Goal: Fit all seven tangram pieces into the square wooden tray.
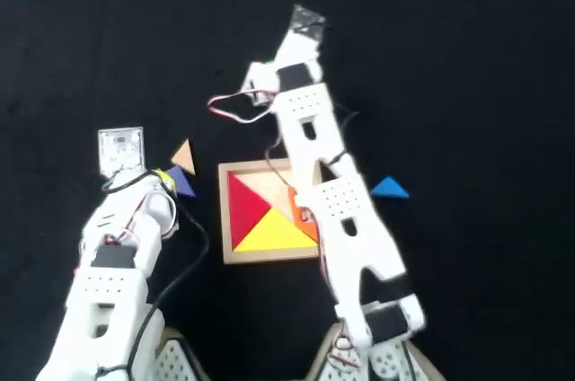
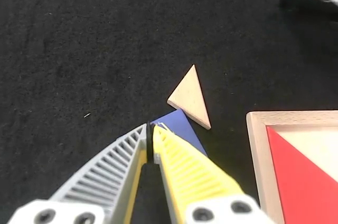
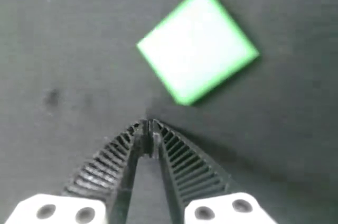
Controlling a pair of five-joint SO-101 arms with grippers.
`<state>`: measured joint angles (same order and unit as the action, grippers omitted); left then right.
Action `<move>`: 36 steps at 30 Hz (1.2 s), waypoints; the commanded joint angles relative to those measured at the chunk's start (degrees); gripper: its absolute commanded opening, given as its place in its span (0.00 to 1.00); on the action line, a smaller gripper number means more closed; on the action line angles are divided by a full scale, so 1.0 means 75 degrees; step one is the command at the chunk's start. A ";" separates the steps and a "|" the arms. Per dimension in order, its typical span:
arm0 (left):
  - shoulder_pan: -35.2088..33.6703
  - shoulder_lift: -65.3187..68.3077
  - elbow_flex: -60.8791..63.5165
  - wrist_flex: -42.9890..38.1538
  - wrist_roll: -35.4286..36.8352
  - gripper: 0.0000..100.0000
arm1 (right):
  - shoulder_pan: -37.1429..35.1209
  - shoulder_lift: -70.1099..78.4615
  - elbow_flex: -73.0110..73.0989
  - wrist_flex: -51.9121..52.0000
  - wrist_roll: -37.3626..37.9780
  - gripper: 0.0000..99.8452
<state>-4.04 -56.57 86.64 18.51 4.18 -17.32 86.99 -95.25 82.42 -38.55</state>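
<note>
The black table (image 1: 467,84) carries two arms, one tray and seven pieces. The right arm (image 1: 337,192) stretches from the near edge across the tray's right side to a spot well beyond the tray's far rim. The right gripper (image 3: 148,124) points down there with its fingers pressed together on nothing, just short of the green square (image 3: 198,44), which lies flat on the table. The left arm (image 1: 112,273) rises from the near left corner. The left gripper (image 2: 150,129), left of the tray, also has its grey and yellow fingers together, the tips at the edge of the dark blue piece (image 2: 179,124).

The square wooden tray (image 1: 269,257) sits at the middle of the table. It holds three pieces: a red triangle (image 1: 247,206) on the left, a yellow triangle (image 1: 274,233) on the near side and an orange piece (image 1: 307,226) on the right, partly hidden under the right arm. Four pieces lie outside it. These are the green square, the dark blue piece, a natural wood triangle (image 2: 191,99) just beyond the dark blue one, and a light blue triangle (image 1: 389,187) to the right of the tray.
</note>
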 commanded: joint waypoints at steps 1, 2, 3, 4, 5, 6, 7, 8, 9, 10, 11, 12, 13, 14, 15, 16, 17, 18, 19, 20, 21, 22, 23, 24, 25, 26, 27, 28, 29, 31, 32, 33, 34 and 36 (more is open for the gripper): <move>0.0064 -0.0047 -0.0053 0.0000 -0.0082 0.03 | 0.0832 -0.0240 -0.0064 0.0633 0.0105 0.01; 0.0064 -0.0047 -0.0053 0.0000 -0.0082 0.03 | 0.0996 -0.0287 -0.0064 0.0656 0.0105 0.01; 0.0053 -0.0047 -0.0053 0.0000 -0.0082 0.03 | 0.1149 -0.0346 -0.0064 0.0656 0.0105 0.01; 0.0053 -0.0047 -0.0053 0.0000 -0.0082 0.03 | 0.1266 -0.0428 -0.0064 0.0668 0.0105 0.01; 0.0053 -0.0047 -0.0053 0.0000 -0.0082 0.03 | 0.1360 -0.0522 -0.0064 0.0680 0.0105 0.01; 0.0053 -0.0047 -0.0053 0.0000 -0.0082 0.03 | 0.1418 -0.0627 -0.0064 0.0692 0.0105 0.01; 0.0053 -0.0047 -0.0053 0.0000 -0.0082 0.03 | 0.1453 -0.0744 -0.0064 0.0762 0.0105 0.01; 0.0053 -0.0047 -0.0053 0.0000 -0.0082 0.03 | 0.1442 -0.0885 -0.0064 0.0903 0.0105 0.01; 0.0053 -0.0047 -0.0053 -0.0012 -0.0082 0.03 | 0.1383 -0.1037 -0.0053 0.1055 0.0117 0.01; 0.0053 -0.0047 -0.0053 -0.0012 -0.0082 0.03 | 0.1254 -0.1178 -0.0053 0.1254 0.0234 0.01; 0.0053 -0.0047 -0.0053 -0.0012 -0.0082 0.03 | 0.1090 -0.1330 -0.0053 0.1430 0.0492 0.01; 0.0053 -0.0047 -0.0053 -0.0023 -0.0082 0.03 | 0.0938 -0.1483 -0.0053 0.1594 0.0879 0.01; 0.0053 -0.0047 -0.0053 -0.0023 -0.0082 0.03 | 0.0750 -0.1612 -0.0053 0.1758 0.1313 0.01; 0.0053 -0.0047 -0.0053 -0.0023 -0.0082 0.03 | 0.0598 -0.1705 -0.0053 0.1899 0.1700 0.01; 0.0053 -0.0047 -0.0053 -0.0023 -0.0082 0.03 | 0.0457 -0.1788 -0.0053 0.2028 0.2063 0.01; 0.0053 -0.0047 -0.0053 -0.0035 -0.0082 0.03 | 0.0340 -0.1834 -0.0053 0.2157 0.2403 0.01; 0.0053 -0.0047 -0.0053 -0.0047 -0.0082 0.03 | 0.0246 -0.1870 -0.0053 0.2274 0.2719 0.01; 0.0053 -0.0047 -0.0053 -0.0047 -0.0082 0.03 | 0.0176 -0.1893 -0.0053 0.2391 0.3024 0.01; 0.0041 -0.0047 -0.0053 -0.0047 -0.0082 0.03 | 0.0105 -0.1893 -0.0053 0.2462 0.3317 0.01; 0.0041 -0.0059 -0.0053 -0.0047 -0.0082 0.03 | 0.0094 -0.1893 -0.0053 0.2497 0.3634 0.01; 0.0041 -0.0059 -0.0053 -0.0047 -0.0082 0.03 | 0.0129 -0.1893 -0.0029 0.2508 0.3962 0.01; 0.0041 -0.0059 -0.0053 -0.0047 -0.0082 0.03 | 0.0211 -0.1893 -0.0018 0.2508 0.4314 0.01; 0.0041 -0.0059 -0.0053 -0.0047 -0.0082 0.03 | 0.0281 -0.1893 -0.0018 0.2508 0.4642 0.01; 0.0041 -0.0059 -0.0053 -0.0047 -0.0082 0.03 | 0.0352 -0.1905 -0.0029 0.2520 0.4935 0.01; 0.0041 -0.0059 -0.0064 -0.0047 -0.0082 0.03 | 0.0434 -0.1952 -0.0029 0.2520 0.5204 0.01; 0.0041 -0.0059 -0.0064 -0.0047 -0.0082 0.03 | 0.0504 -0.2057 0.0018 0.2532 0.5415 0.01; 0.0041 -0.0059 -0.0064 -0.0047 -0.0082 0.03 | 0.0551 -0.2198 0.0029 0.2532 0.5591 0.01; 0.0041 -0.0059 -0.0064 -0.0047 -0.0082 0.03 | 0.0598 -0.2362 0.0029 0.2532 0.5732 0.01; 0.0041 -0.0059 -0.0064 -0.0047 -0.0082 0.03 | 0.0621 -0.2596 0.0029 0.2532 0.5837 0.01; 0.0041 -0.0059 -0.0064 -0.0059 -0.0082 0.03 | 0.0598 -0.3124 0.0064 0.2544 0.6001 0.01; 0.0041 -0.0059 -0.0064 -0.0059 -0.0082 0.03 | 0.0563 -0.3417 0.0217 0.2544 0.6084 0.01; 0.0041 -0.0059 -0.0064 -0.0059 -0.0082 0.03 | 0.0492 -0.3757 0.0486 0.2544 0.6201 0.01; 0.0041 -0.0059 -0.0064 -0.0059 -0.0082 0.03 | 0.0434 -0.4155 0.0873 0.2544 0.6318 0.01; 0.0041 -0.0059 -0.0064 -0.0059 -0.0082 0.03 | 0.0375 -0.5140 0.2139 0.2555 0.6611 0.01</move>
<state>-4.04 -56.57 86.64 18.51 4.18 -13.98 60.70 -88.57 99.38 8.13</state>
